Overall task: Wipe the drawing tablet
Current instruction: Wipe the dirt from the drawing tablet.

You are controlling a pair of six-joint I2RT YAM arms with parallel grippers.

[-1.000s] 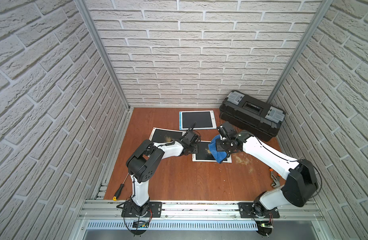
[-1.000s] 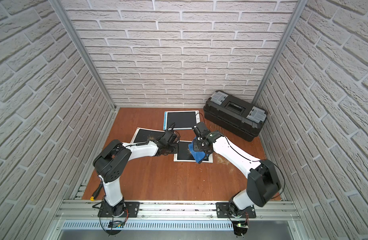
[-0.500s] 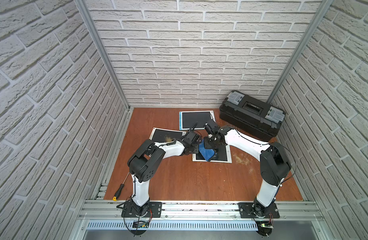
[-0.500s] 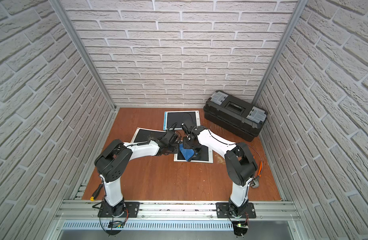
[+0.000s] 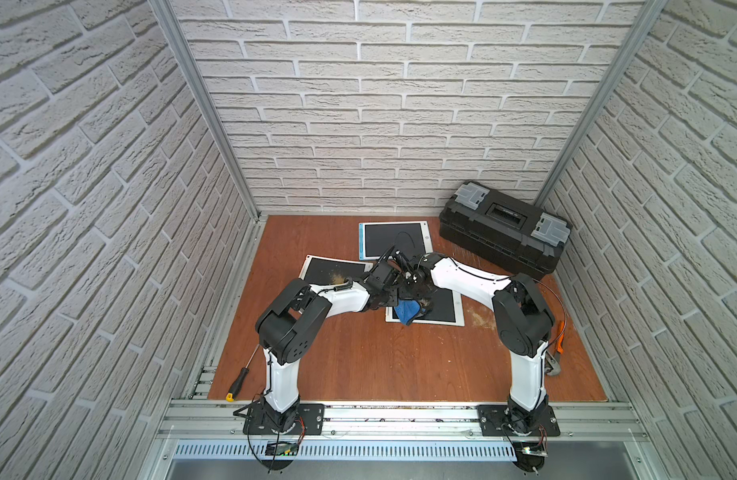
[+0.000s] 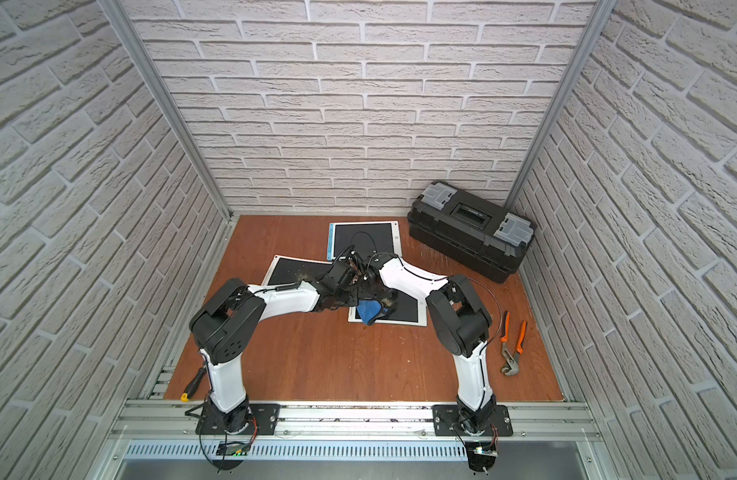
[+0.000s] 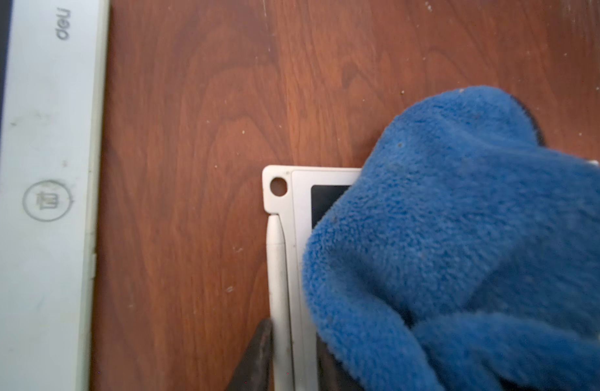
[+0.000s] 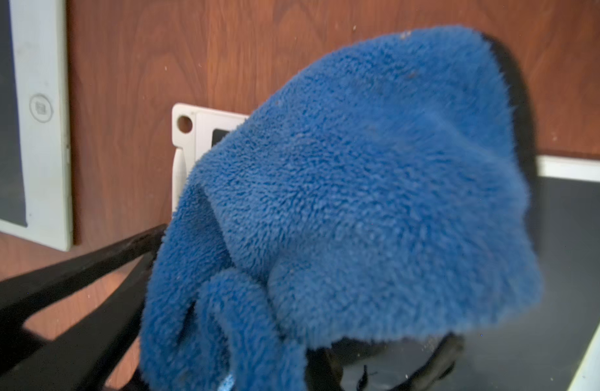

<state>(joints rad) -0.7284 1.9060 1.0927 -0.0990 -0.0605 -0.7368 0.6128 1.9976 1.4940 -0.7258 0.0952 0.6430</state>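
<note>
Near the middle of the table (image 5: 379,365) lies the tablet (image 5: 441,311), flat and screen up; both arms reach in and meet over its end on the robot's left. On that end rests the blue cloth (image 5: 406,311), bunched, covering part of the dark screen and spilling just past the near rim; the right gripper (image 5: 419,298) stands right above it, fingers closed tight on a fold of the cloth, though the right wrist view shows mostly cloth (image 8: 376,203) and little of the fingers. Beside it the left gripper (image 7: 292,367) comes down on the tablet's rim; its fingers (image 7: 256,355) are narrow, one on the table side of the white stylus (image 7: 277,270) and one on the screen side, so stylus and rim sit pinched between them; the corner with its round hole is bare, the cloth lying on the screen next to it. Toward the robot's left lies a side tablet (image 5: 329,270), close but apart; a far tablet (image 5: 394,241) with a blue edge lies behind the grippers; the toolbox (image 5: 504,232) sits shut at the back right; pliers (image 6: 512,345) lie by the right arm; a screwdriver (image 5: 239,380) lies at the front left edge; pale dust (image 5: 478,320) speckles the wood just right of the tablet.
</note>
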